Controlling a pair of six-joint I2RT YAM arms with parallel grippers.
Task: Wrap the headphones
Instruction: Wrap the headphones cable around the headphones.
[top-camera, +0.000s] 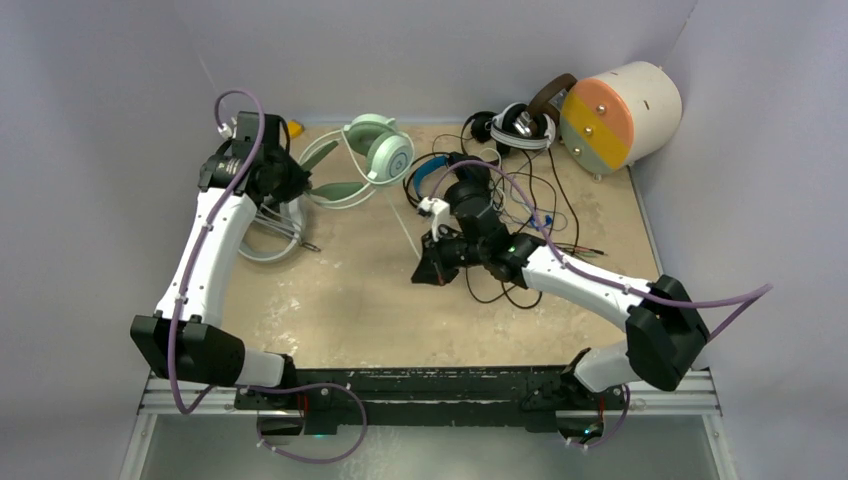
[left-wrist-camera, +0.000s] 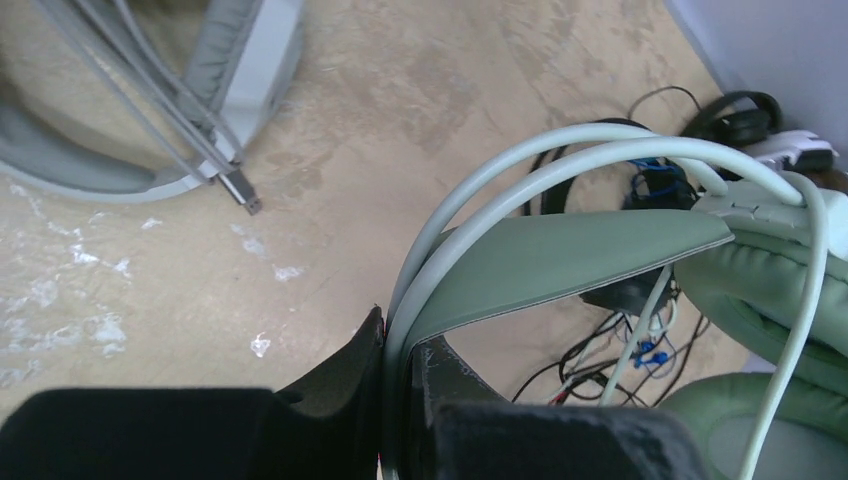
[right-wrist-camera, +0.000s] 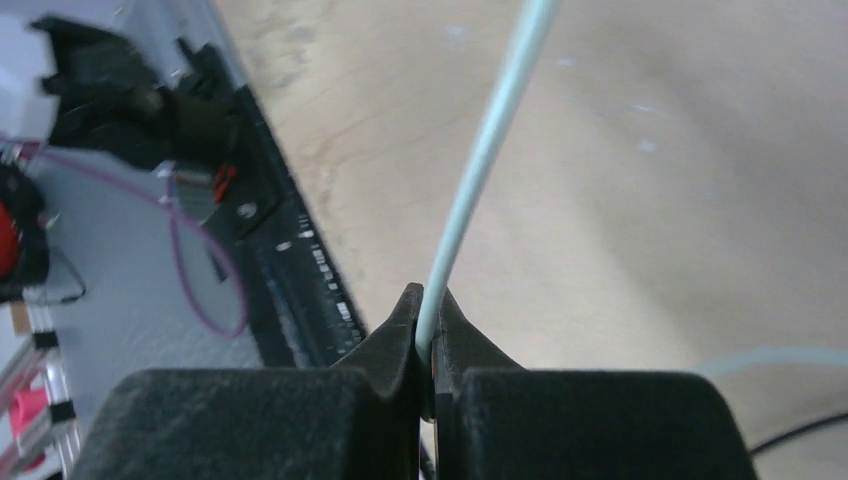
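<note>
As the mint-green headset (top-camera: 378, 150) arches its headband away from the left jaws, ear cups to their right, those jaws are clamped on its thin wire hoops (left-wrist-camera: 415, 275). The right jaws are pinched shut on the headset's pale cable (right-wrist-camera: 482, 170), which runs straight ahead from them; only the top view shows it stretching back to the headset.
</note>
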